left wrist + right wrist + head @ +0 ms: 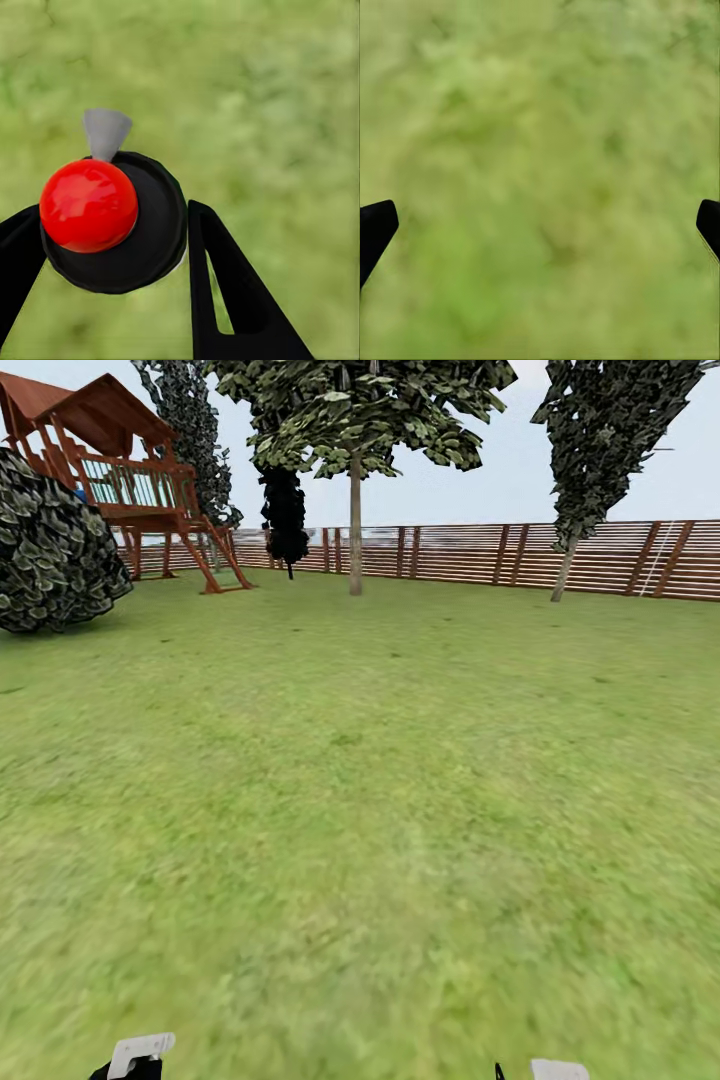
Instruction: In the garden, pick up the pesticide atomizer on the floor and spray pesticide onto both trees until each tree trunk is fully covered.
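The pesticide atomizer (pixel 88 204) has a glossy red ball top, a round black body and a grey cone nozzle. My left gripper (pixel 112 225) is shut on it, one black finger at each side of the body, above blurred grass. My right gripper (pixel 544 219) is open with nothing between its fingers, its two black fingertips (pixel 376 223) far apart over the grass. Far ahead, near the fence, a tree (pixel 355 525) with a straight pale trunk stands at the middle. Another tree (pixel 566 570) with a leaning trunk stands to the right.
Green lawn (pixel 380 790) stretches ahead to a brown slat fence (pixel 480 555). A wooden play tower (pixel 125 470) and a round leafy bush (pixel 50 545) stand at the far left. A dark narrow tree (pixel 285 510) is by the fence.
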Tool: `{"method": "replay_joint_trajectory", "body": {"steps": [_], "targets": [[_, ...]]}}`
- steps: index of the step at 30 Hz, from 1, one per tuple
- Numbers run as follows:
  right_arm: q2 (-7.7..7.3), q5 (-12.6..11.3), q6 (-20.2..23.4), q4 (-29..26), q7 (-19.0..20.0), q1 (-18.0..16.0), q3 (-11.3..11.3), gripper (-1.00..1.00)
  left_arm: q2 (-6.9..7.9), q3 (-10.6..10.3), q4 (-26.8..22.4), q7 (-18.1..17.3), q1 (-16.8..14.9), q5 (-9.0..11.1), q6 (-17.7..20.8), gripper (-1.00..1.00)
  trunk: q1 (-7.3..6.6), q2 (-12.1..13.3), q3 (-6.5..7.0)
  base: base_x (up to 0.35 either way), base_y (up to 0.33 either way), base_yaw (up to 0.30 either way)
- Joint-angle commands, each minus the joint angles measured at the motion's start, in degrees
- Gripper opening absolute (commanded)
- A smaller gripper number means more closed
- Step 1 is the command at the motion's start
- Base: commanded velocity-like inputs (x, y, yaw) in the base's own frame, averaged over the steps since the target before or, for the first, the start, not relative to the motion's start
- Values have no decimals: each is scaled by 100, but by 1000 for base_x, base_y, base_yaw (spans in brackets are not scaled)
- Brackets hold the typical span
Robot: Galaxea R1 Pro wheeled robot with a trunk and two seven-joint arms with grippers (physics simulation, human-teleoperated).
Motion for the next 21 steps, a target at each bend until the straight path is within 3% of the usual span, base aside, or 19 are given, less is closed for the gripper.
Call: {"method": "replay_joint_trajectory", "body": {"steps": [1, 21], "targets": [[0, 61, -15, 7, -30, -4, -31, 100, 2, -38, 6, -28, -4, 61, -17, -100, 3, -2, -5, 340, 0, 0], [0, 61, -15, 7, -30, -4, -31, 100, 2, -38, 6, -28, -4, 61, -17, -100, 3, -2, -5, 340, 0, 0]]}}
